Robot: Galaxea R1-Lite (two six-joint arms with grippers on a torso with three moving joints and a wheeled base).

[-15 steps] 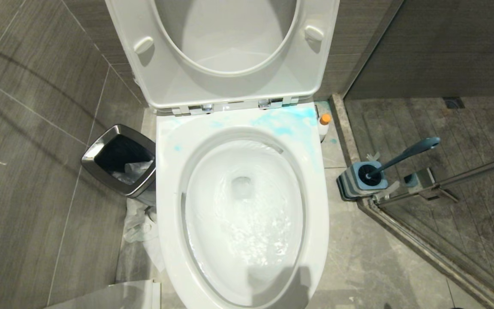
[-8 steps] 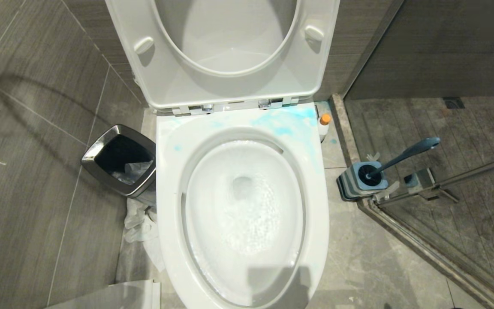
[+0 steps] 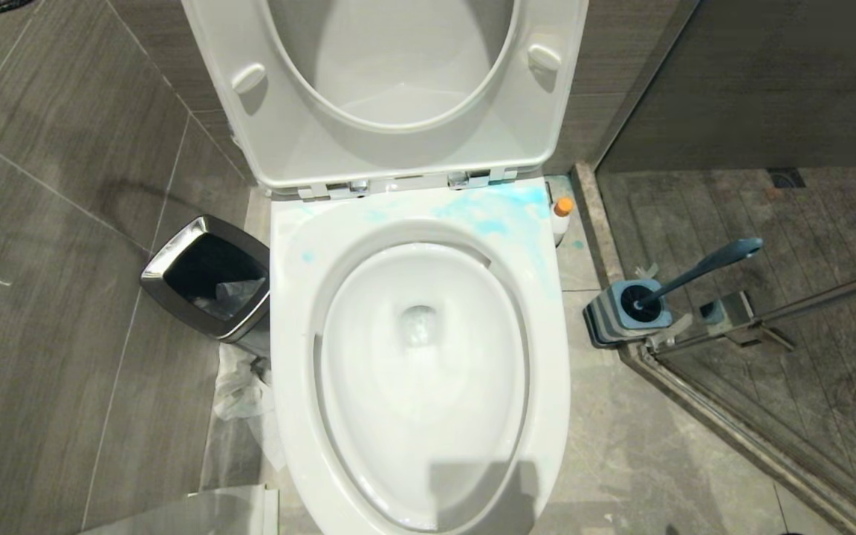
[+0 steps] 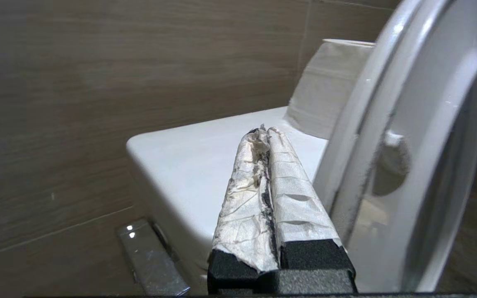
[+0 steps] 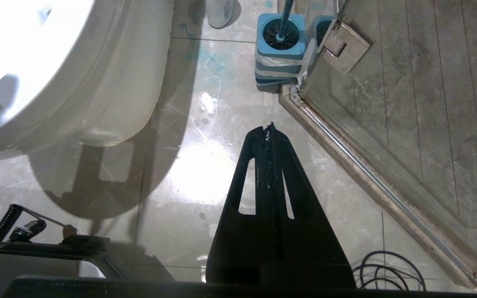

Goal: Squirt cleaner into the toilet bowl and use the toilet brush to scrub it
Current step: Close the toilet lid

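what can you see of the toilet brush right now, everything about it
The toilet brush is a slim dark blue-grey plastic-looking stick with a curved, thickened handle end. It stands in its squat square blue-and-grey holder on the floor to the right of the toilet bowl, by the glass shower door's corner, leaning toward the door. Its head sits down in the holder's dark well. No gripper touches it.

The large white glossy ceramic toilet bowl (image 3: 420,371) stands open, seat and lid raised, turquoise-blue smears on its rear rim. The small white plastic cleaner bottle with a round orange cap (image 3: 562,215) stands upright on the floor just beside its back right. The long slim dark blue-grey toilet brush (image 3: 699,269) leans in its holder farther right.
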